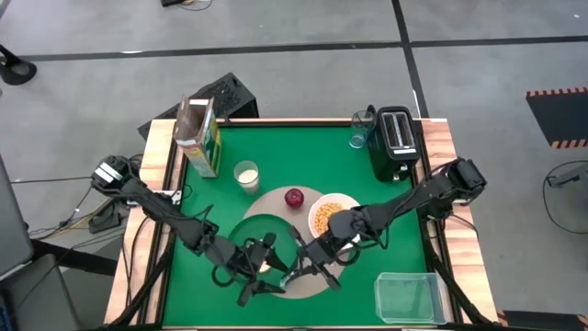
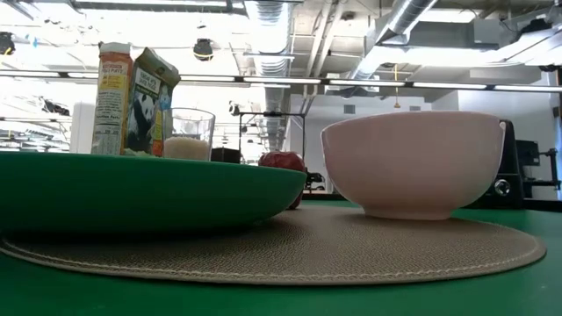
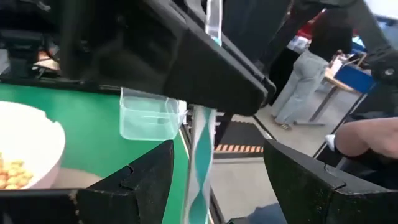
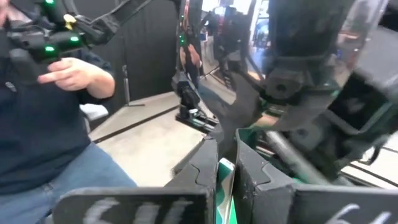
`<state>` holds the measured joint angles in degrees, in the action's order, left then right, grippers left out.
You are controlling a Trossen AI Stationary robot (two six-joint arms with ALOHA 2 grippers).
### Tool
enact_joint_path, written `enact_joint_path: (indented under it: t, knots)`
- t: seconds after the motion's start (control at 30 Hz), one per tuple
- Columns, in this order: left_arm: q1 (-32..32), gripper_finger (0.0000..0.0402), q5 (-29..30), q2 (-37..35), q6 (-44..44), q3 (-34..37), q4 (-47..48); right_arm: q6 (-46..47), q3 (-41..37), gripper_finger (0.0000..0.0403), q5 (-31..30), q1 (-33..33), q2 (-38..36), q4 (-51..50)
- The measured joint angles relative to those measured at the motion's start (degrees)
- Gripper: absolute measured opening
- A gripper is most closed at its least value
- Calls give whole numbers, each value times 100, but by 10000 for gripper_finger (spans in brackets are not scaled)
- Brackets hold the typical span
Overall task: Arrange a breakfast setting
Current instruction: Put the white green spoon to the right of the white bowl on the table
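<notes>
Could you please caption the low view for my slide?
White bowl and dark green plate on the round beige placemat, red apple behind.

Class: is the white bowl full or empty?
Partly filled: the high view shows cereal covering the bottom of the white bowl.

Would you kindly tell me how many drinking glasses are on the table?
2: a milk glass beside the cereal box, and an empty glass next to the toaster. None seems hidden.
</notes>
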<state>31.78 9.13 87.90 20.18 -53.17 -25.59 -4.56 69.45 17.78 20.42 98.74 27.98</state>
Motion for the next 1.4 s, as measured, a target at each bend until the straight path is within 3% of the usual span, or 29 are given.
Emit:
enact_joint_path:
  t: [0.2, 0.57, 0.67, 0.8, 1.2, 1.3, 1.4]
  knots:
    - [-9, 201, -14, 10, 2, -4, 75, 18, 0, 35, 42, 7, 0, -99]
    - [-18, 36, 26, 11, -199, -4, 165, 9, 0, 36, 38, 11, 0, -108]
    - [-15, 12, 108, 11, -210, -4, 165, 16, 0, 37, 21, 7, 0, -98]
    - [-23, 29, 126, 11, -185, -4, 171, 16, 0, 38, -12, 0, 0, -103]
    - [-27, 131, 196, 11, -151, -4, 252, -6, 0, 40, -166, -37, 0, -92]
    - [-27, 128, 243, 11, -151, -4, 270, -4, 0, 40, -166, -37, 0, -94]
    - [-27, 96, 268, 11, -182, -4, 270, -4, 0, 40, -166, -37, 0, -94]
